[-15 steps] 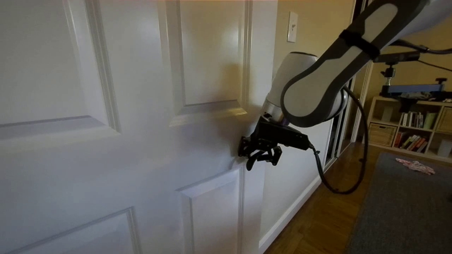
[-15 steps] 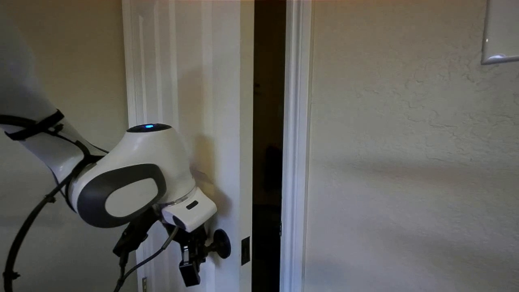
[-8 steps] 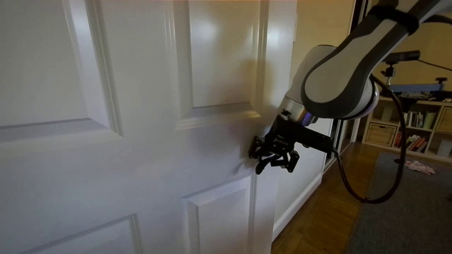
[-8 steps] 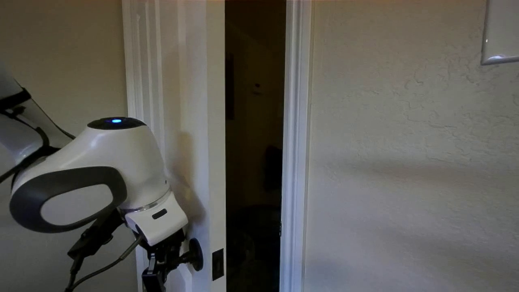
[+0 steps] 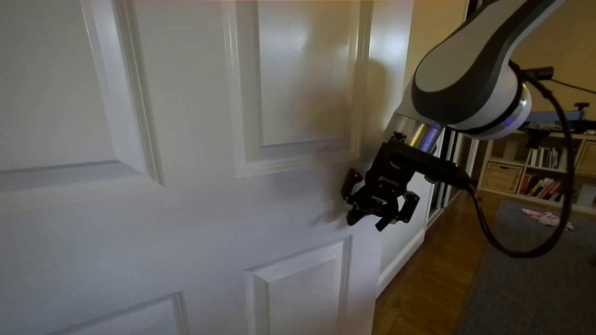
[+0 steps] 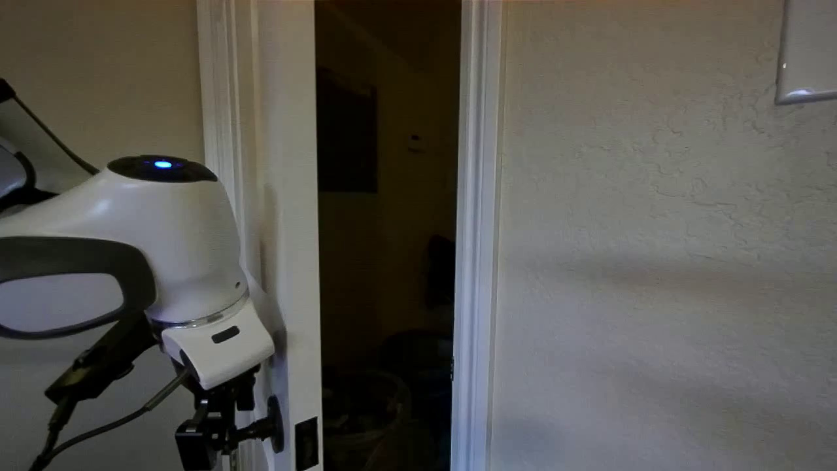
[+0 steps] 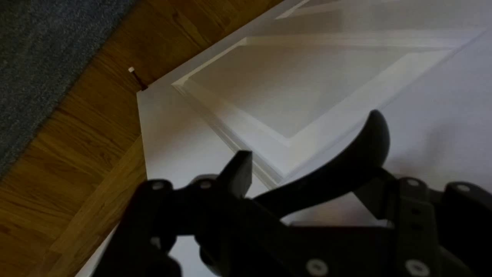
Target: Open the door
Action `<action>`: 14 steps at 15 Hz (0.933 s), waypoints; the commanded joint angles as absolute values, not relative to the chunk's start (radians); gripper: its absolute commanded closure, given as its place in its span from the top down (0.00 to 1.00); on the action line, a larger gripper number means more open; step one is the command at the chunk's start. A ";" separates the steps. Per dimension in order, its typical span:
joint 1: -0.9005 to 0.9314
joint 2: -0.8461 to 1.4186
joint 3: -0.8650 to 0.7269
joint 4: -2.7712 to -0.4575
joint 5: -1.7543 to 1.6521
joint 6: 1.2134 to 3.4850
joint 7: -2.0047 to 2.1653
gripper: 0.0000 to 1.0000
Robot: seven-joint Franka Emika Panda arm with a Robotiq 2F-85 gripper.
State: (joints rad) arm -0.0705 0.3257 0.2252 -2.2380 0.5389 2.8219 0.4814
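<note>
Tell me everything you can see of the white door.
The door looks painted, glossy white, with rectangular panels, and stands upright. A black lever handle with a round base sits near its free edge, which carries a dark rectangular plate. It stands open: a dark gap shows between that edge and the door frame. The gripper is at the handle; whether it clamps it, I can't tell.
</note>
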 commanded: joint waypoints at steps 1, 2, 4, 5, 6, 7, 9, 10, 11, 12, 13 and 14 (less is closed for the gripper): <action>-0.028 0.190 0.253 -2.273 0.602 2.669 0.397 0.98; -0.013 0.175 0.243 -2.269 0.591 2.637 0.412 0.99; 0.010 0.142 0.230 -2.270 0.579 2.577 0.430 1.00; 0.027 0.126 0.231 -2.253 0.569 2.530 0.416 1.00; 0.045 0.101 0.228 -2.236 0.560 2.475 0.398 1.00; 0.063 0.084 0.227 -2.215 0.558 2.424 0.376 1.00; 0.084 0.036 0.215 -2.190 0.553 2.305 0.315 1.00; 0.087 0.016 0.207 -2.180 0.549 2.239 0.278 1.00; 0.087 0.000 0.197 -2.170 0.537 2.169 0.244 1.00; 0.082 -0.017 0.184 -2.165 0.508 2.096 0.219 1.00; 0.082 -0.033 0.172 -2.161 0.469 2.036 0.198 1.00; 0.080 -0.057 0.160 -2.164 0.412 1.985 0.186 1.00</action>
